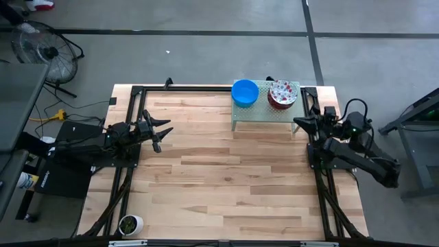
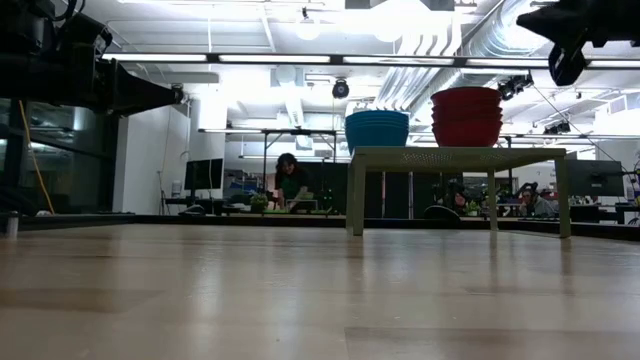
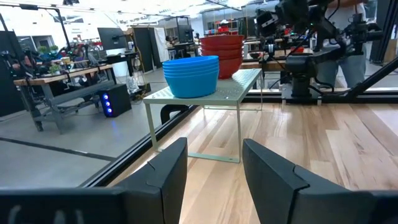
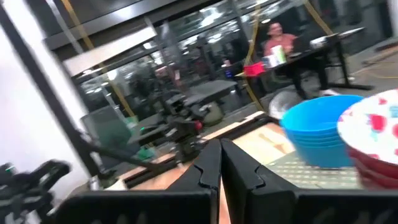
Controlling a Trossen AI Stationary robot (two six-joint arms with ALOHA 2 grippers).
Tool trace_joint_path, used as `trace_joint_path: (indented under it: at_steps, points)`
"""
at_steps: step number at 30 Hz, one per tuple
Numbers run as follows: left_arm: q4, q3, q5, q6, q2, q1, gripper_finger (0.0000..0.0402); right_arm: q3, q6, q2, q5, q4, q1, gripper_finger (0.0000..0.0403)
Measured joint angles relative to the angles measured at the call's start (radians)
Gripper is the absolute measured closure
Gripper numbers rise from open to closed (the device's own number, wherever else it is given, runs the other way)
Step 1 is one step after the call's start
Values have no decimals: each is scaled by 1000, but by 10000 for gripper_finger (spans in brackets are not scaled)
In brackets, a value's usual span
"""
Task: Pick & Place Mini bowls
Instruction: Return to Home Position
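The mini bowls stand in two stacks on a small pale green stand [image 1: 266, 113] at the table's far edge. The blue stack [image 1: 245, 92] [image 3: 191, 76] is on its left part. The floral stack [image 1: 282, 94] [image 4: 373, 134], red on the outside [image 2: 466, 117], is on its right. My left gripper [image 1: 164, 134] [image 3: 214, 180] hovers open over the table's left side, pointing toward the stand. My right gripper [image 1: 296, 123] [image 4: 221, 165] hangs shut in the air just near and right of the stand, beside the floral stack.
A small white cup with a green plant [image 1: 130, 224] sits at the near left corner. Bare wooden tabletop [image 1: 226, 178] lies between the arms and before the stand. A black frame [image 1: 137, 92] runs along the table's edges. A person [image 2: 292, 182] works in the room beyond.
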Motion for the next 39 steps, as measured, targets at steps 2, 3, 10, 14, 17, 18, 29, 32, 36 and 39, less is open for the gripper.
trace_joint_path:
  at_steps: [2,3,10,14,17,18,29,32,36,39]
  points:
    - [0,0,0,0,0,0,252,0,-4,2,5,6,39,403]
    - [0,0,0,0,0,0,252,0,-12,5,12,9,59,403]
    - [0,0,0,0,0,0,252,0,-92,79,52,16,186,403]
    - [0,0,0,0,0,0,252,0,-144,130,126,21,263,403]
    - [0,0,0,0,0,0,252,0,-182,162,202,21,316,403]
    - [0,0,0,0,0,0,252,0,-192,169,227,21,332,403]
    - [0,0,0,0,0,0,252,-239,-162,180,466,394,485,403]
    - [0,0,0,0,0,0,252,-292,-160,180,483,485,500,403]
    - [0,0,0,0,0,0,252,-350,-165,180,482,594,516,403]
    - [0,0,0,0,0,0,252,-369,-180,180,461,628,526,403]
